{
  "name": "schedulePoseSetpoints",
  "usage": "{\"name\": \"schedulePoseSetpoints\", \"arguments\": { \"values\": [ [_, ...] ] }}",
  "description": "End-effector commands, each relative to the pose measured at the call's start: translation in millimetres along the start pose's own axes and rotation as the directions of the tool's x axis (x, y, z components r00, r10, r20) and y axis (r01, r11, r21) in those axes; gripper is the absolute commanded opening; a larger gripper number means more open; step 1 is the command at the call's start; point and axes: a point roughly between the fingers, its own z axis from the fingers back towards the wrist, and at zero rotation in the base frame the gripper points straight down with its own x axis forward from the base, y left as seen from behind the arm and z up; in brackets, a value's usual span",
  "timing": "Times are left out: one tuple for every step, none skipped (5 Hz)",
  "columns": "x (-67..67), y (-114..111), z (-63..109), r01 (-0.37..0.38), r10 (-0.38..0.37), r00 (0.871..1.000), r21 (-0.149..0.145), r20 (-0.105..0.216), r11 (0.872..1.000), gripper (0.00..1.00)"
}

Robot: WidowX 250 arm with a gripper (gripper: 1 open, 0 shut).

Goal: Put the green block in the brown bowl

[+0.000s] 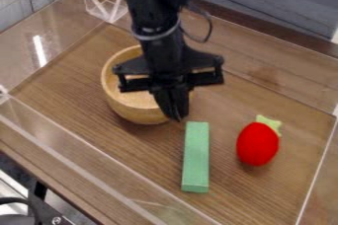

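The gripper (pixel 173 109) hangs pinched shut and empty above the brown bowl's (pixel 128 83) 4 o'clock rim. The green block (pixel 197 156) lies flat on the table, at the bowl's 5 o'clock — untouched. Pick-up is not yet made, I'd say: next it must spread its jaws, drop over the bar and clamp.

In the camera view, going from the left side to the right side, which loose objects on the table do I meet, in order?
brown bowl → green block → red strawberry toy
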Motion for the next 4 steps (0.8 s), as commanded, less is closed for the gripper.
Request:
{"name": "schedulePoseSetpoints", "arguments": {
  "values": [
    [-4.9,-0.6,-10.1,0.022,-0.022,1.000,-0.006,0.017,1.000,0.00],
    [-11.1,0.5,-25.0,0.034,-0.034,0.999,0.004,0.001,0.999,0.00],
    [-12.6,2.1,-38.8,0.046,-0.046,0.999,0.015,-0.011,0.999,0.00],
    [-14.1,2.1,-50.6,0.058,-0.057,0.998,0.021,-0.019,0.998,1.00]
  ]
}}
